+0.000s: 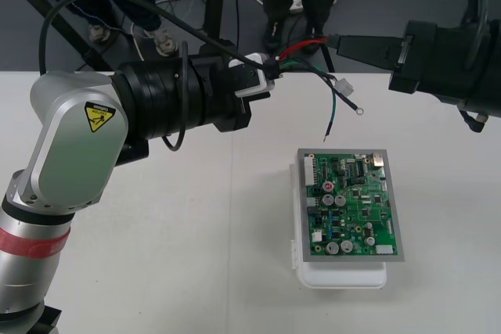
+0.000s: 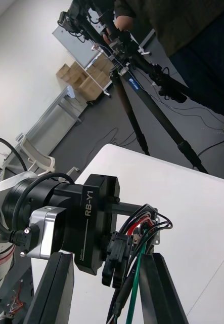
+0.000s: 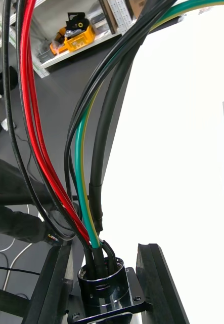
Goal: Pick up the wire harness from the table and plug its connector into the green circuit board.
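The left gripper (image 1: 268, 70) has its jaws clamped on the harness (image 1: 333, 105) socket (image 3: 104, 284). The right gripper (image 1: 332, 39) is not gripping yet — opposing pulls could strain the wires (image 2: 130, 288).

The red, black and green wire harness (image 1: 301, 47) is hanging over the far edge of the plain light table (image 1: 196, 232), between the grippers. The black-fingered left gripper (image 1: 270, 76) is clamping its round metal socket (image 3: 104, 288) at the left. The black-fingered right gripper (image 1: 330, 39) is still open around its wires at the right. Nearer the robot, the green circuit board (image 1: 350, 205) is sitting on its white base (image 1: 344, 275).
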Motion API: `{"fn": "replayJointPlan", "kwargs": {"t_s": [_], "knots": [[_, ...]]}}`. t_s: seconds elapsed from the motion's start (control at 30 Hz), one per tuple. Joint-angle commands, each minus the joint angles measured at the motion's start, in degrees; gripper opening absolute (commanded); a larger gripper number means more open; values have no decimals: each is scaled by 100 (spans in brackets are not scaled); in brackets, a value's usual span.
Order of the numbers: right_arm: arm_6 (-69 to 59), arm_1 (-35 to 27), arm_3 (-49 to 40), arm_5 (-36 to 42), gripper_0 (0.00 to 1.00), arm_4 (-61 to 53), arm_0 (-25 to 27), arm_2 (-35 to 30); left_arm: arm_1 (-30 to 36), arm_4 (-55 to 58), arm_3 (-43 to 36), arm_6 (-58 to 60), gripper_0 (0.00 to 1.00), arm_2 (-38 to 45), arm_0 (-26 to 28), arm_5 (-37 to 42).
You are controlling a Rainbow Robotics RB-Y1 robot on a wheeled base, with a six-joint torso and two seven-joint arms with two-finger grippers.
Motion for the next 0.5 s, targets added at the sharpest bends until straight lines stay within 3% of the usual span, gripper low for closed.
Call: {"fn": "replayJointPlan", "kwargs": {"t_s": [0.03, 0.17, 0.3, 0.37, 0.5], "knots": [[320, 94, 2, -29, 37, 145, -211, 53, 131, 20, -205, -87, 0, -121, -117, 406], [329, 138, 2, -29, 35, 206, -211, 53, 131, 55, -205, -96, 0, -121, -117, 406], [346, 147, 2, -47, 8, 277, -228, 45, 131, 81, -205, -105, 0, -121, -117, 406], [346, 155, 2, -47, 0, 286, -237, 53, 131, 90, -205, -105, 0, -121, -117, 406], [346, 182, 2, -56, 0, 286, -246, 53, 131, 116, -205, -113, 0, -121, -117, 406]]}}
